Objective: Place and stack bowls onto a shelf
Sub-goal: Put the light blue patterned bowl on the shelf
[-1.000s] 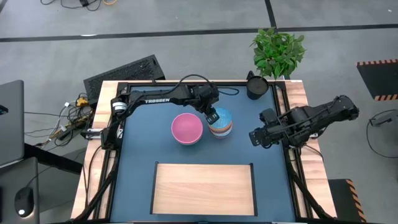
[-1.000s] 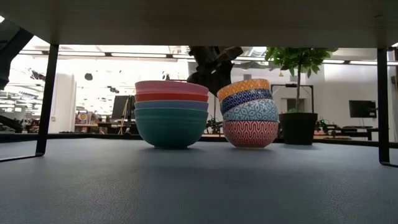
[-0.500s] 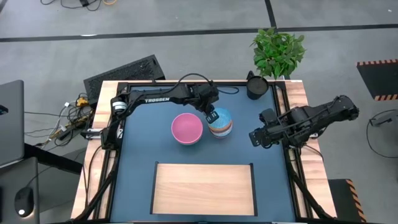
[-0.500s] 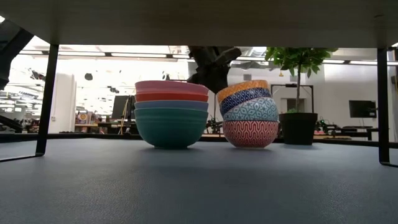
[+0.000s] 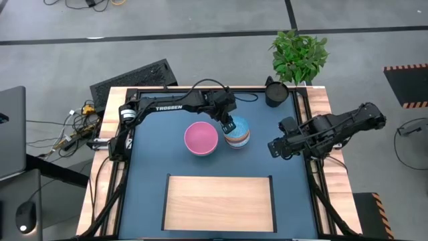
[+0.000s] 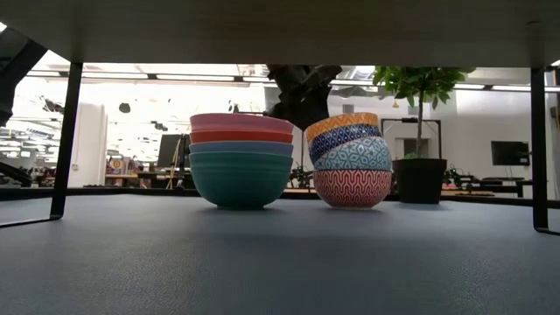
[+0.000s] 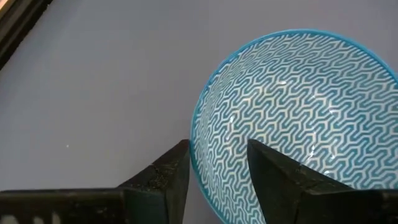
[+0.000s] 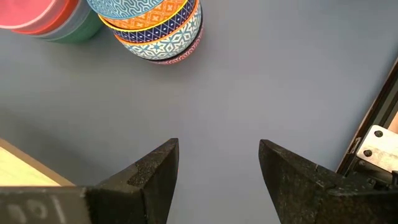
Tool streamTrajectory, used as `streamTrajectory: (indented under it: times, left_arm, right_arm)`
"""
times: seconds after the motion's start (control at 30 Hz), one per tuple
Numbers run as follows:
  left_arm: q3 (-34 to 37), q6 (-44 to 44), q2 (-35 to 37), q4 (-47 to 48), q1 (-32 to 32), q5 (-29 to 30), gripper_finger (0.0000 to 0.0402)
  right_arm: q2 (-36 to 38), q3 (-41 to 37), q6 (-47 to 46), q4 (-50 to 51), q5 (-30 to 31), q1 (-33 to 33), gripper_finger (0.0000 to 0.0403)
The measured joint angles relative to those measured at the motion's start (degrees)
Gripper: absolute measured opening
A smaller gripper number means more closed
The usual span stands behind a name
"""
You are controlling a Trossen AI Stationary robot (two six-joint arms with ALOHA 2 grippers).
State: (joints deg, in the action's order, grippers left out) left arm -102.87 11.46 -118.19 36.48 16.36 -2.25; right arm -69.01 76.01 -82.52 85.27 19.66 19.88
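Note:
Two stacks of bowls stand on the dark blue tabletop beyond the shelf [image 5: 219, 202]. The wide stack [image 6: 241, 162] has a pink bowl [image 5: 200, 138] on top. The small patterned stack [image 6: 352, 162] carries a bowl with a light-blue pattern inside [image 7: 298, 118]. My left gripper [image 7: 217, 171] is open at that bowl's left rim, one finger inside the bowl and one outside. My right gripper [image 5: 273, 148] hangs open over the table's right side, holding nothing. My left gripper straddles the top small bowl's rim [image 7: 194, 152] from above, slanting down from the table's left. One finger [image 7: 273, 180] is inside the bowl and the other [image 7: 168, 180] is outside. Whether either finger touches the rim I cannot tell. The bowl rests tilted on its stack.
A plant in a dark pot [image 5: 275, 94] stands at the far right corner. The pale wooden shelf fills the near middle and spans the top of the low view [image 6: 280, 31] on dark legs [image 6: 66, 140]. Bare tabletop lies under my right gripper [image 8: 217, 162].
My left gripper has kept its place at the small stack's rim. Its fingers spread slightly further apart. Both stacks stand where they were.

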Motion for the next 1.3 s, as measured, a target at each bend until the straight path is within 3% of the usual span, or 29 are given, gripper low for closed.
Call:
streamTrajectory:
  times: [0.43,0.6,0.9,1.1,1.3]
  left_arm:
    - [0.01,-1.46,0.00,0.13,0.00,4.26,0.0138]
    - [0.02,-1.77,-0.02,0.43,0.13,1.10,0.0138]
    - [-0.04,-2.03,-0.91,0.95,0.42,2.03,0.0135]
    - [0.04,-1.12,-2.99,3.31,0.18,-0.39,0.0109]
    - [-0.59,-0.48,-2.47,3.07,0.15,2.29,0.0059]
  right_arm:
    - [-0.01,0.00,0.00,-0.03,0.01,0.00,0.0249]
    - [-0.02,0.00,0.24,-0.04,0.02,-0.02,0.0249]
    - [-0.02,0.00,0.34,-0.21,0.04,-0.02,0.0249]
    - [-0.02,-0.02,0.48,-0.46,0.04,-0.02,0.0249]
    - [-0.02,-0.02,0.47,-0.50,0.04,-0.02,0.0249]
